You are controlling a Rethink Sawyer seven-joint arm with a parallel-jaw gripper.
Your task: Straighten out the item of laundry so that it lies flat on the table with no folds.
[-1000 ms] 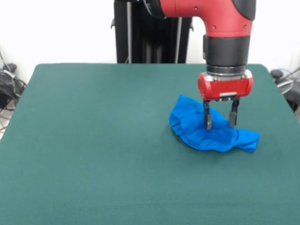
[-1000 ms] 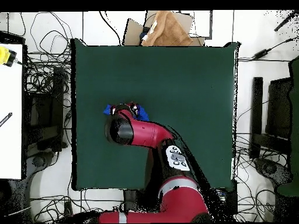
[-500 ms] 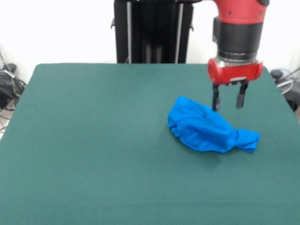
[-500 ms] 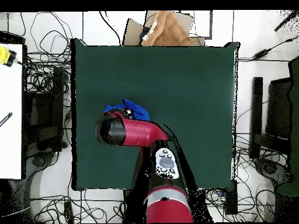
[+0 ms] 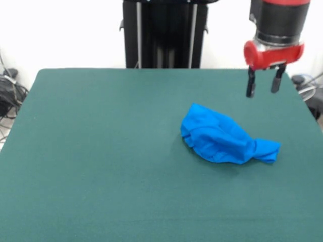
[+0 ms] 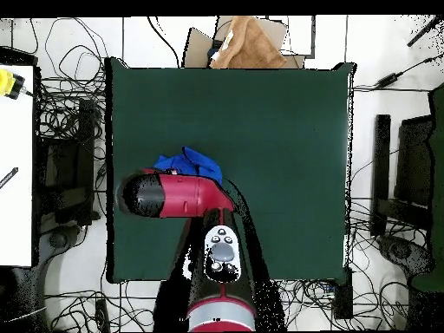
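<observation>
The item of laundry point(image 5: 224, 137) is a bright blue shirt lying in a crumpled, bunched heap on the right half of the green table point(image 5: 101, 151). No print shows on it. My gripper point(image 5: 262, 88) hangs open and empty in the air, up and to the right of the heap, well clear of the cloth. In the overhead view the shirt point(image 6: 192, 161) peeks out just above the red arm point(image 6: 169, 195), which hides the gripper and part of the cloth.
Cables lie on the floor round the table point(image 6: 260, 130). A brown cardboard piece point(image 6: 247, 48) sits beyond the table's far edge in the overhead view. A white bench point(image 6: 16, 165) stands to the left there.
My gripper has lifted off the shirt and moved up and to the right in the front view. The shirt stays bunched on the table.
</observation>
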